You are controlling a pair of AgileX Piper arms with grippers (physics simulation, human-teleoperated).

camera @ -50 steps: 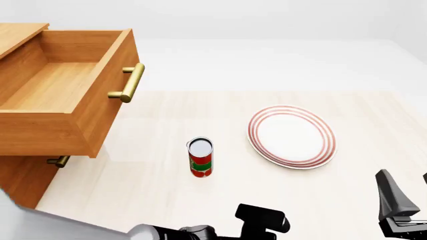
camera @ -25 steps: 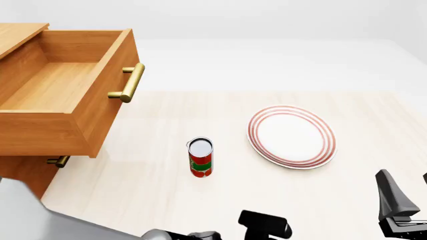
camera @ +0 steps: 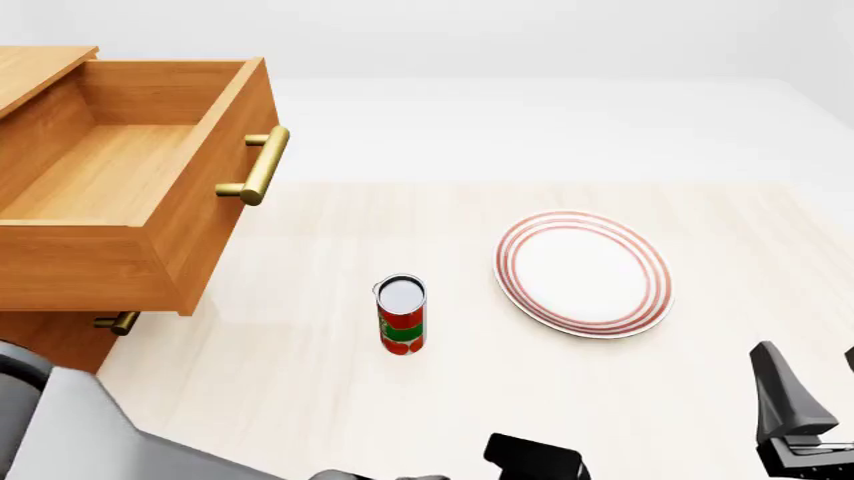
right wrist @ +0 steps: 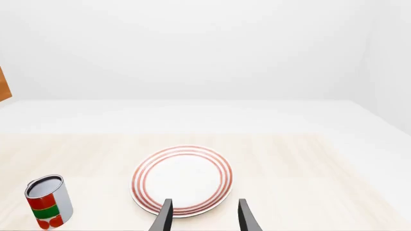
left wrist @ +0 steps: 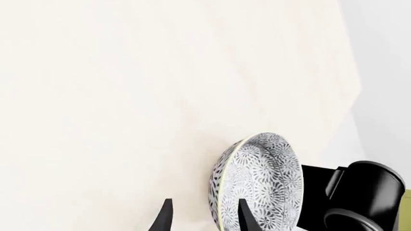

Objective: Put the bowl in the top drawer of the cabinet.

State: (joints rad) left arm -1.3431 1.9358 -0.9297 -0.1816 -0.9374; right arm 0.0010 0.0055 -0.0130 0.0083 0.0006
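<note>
One bowl [left wrist: 257,185], white, dense blue-grey floral pattern, apparently on edge.

Cabinet [camera: 40,340] stands at the left of the table [camera: 307,350], with the top drawer [camera: 120,190] pulled out and open, inside bare, brass bar handle [camera: 260,165] on its front; a small brass handle [camera: 118,323] of the lower drawer shows just beneath it. A red-and-green labelled can [camera: 400,315] stands upright near table centre, apart from the white plate with red rings [camera: 583,272] lying flat to its right. Left arm [camera: 80,440] enters at the bottom left corner, a black part of it at the bottom edge; right gripper [camera: 801,415] sits at the bottom right corner, only partly in frame.
</note>
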